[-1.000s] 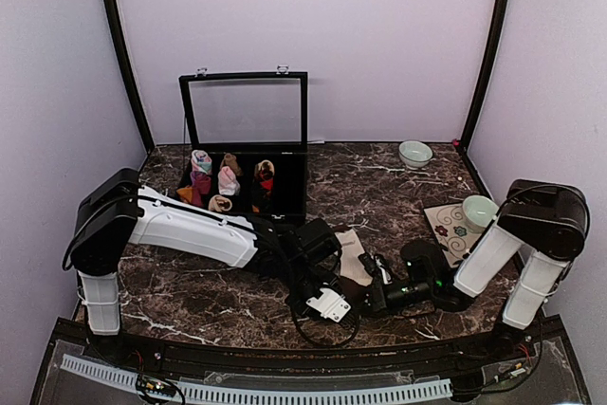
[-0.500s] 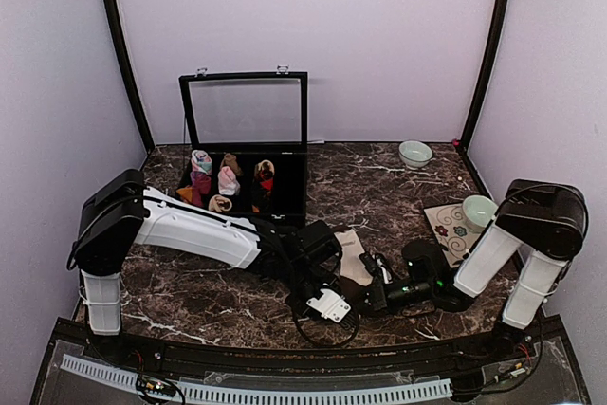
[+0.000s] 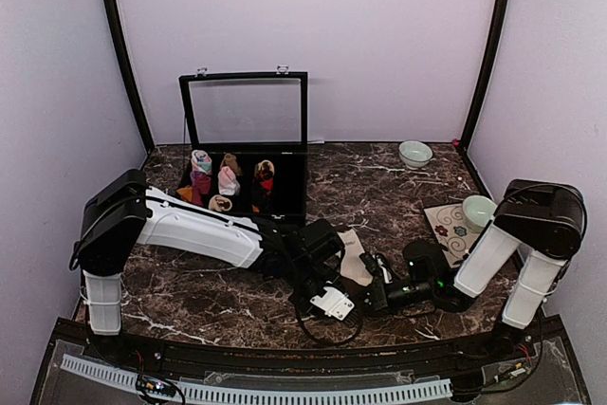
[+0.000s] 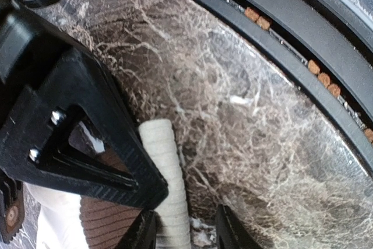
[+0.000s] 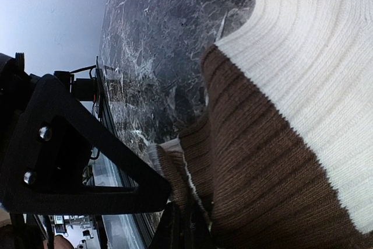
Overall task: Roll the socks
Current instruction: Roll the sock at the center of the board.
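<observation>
Low center of the overhead view, the left gripper (image 4: pixel 175 225) has its jaws half-spread around the cream sock (image 3: pixel 353 259) while the right gripper (image 5: pixel 180 225) pinches its brown end, so I'd roll slow, keeping that pinch tight.

Two arms with white link shells, black joints, looping black cables, black triangular screw-studded tool fingers (image 4: pixel 87 144)

Even, soft light overhead; wrist views are sharp, with glare on the marble table (image 4: pixel 274 161).
</observation>
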{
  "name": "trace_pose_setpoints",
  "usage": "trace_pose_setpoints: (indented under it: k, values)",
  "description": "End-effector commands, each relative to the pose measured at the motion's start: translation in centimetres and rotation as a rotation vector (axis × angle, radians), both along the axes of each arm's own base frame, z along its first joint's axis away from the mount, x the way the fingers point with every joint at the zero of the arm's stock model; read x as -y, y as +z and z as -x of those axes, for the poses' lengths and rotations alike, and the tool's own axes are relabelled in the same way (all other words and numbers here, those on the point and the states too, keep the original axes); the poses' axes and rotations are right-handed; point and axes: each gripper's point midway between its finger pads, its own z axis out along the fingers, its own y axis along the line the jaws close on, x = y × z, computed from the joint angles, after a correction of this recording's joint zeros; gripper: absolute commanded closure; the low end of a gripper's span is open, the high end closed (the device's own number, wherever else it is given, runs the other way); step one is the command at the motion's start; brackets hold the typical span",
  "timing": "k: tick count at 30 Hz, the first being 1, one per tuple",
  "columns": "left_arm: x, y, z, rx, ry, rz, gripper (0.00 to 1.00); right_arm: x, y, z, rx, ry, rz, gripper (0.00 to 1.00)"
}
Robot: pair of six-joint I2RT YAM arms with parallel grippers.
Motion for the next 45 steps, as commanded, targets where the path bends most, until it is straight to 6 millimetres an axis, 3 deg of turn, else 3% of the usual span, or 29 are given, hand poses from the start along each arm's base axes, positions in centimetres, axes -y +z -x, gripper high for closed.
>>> trace_pose_setpoints:
  k: [1, 10, 14, 20, 27, 31, 35, 38, 40, 45]
  values:
    - [0.0, -0.9, -0.2, 0.004, 0.011, -0.024, 0.65, 8.1, -8.9, 4.3, -0.217, -0.056, 0.41, 1.0]
    - [-0.7, -2.3, -0.5, 0.015, 0.022, -0.05, 0.79, 7.9, -8.7, 4.3, -0.217, -0.054, 0.401, 1.0]
    - [-0.7, -2.7, -0.8, 0.029, 0.035, -0.044, 1.0, 7.3, -7.9, 3.7, -0.188, -0.054, 0.372, 1.0]
    - [-1.9, -3.1, -0.4, -0.064, 0.06, -0.111, 1.0, 7.5, -5.6, 1.7, -0.025, -0.087, 0.364, 0.81]
    - [-2.5, -3.3, 0.1, -0.212, 0.091, -0.183, 1.0, 7.3, -0.5, -0.4, 0.241, -0.147, 0.301, 0.75]
    - [-2.4, -3.0, 0.4, -0.333, 0.1, -0.223, 1.0, 7.5, 0.8, -0.2, 0.347, -0.145, 0.302, 0.75]
    - [-2.5, -3.2, 0.5, -0.434, 0.119, -0.273, 1.0, 6.2, 3.2, 0.5, 0.542, -0.099, 0.276, 0.74]
    - [-2.5, -3.0, 0.5, -0.515, 0.132, -0.299, 1.0, 4.9, 5.5, 1.8, 0.739, -0.037, 0.237, 0.62]
    - [-2.9, -3.1, 0.6, -0.58, 0.142, -0.34, 1.0, 4.3, 6.3, 2.5, 0.812, -0.008, 0.246, 0.62]
    - [-3.3, -2.9, 0.6, -0.706, 0.161, -0.409, 1.0, 2.7, 6.4, 3.2, 0.912, 0.092, 0.339, 0.64]
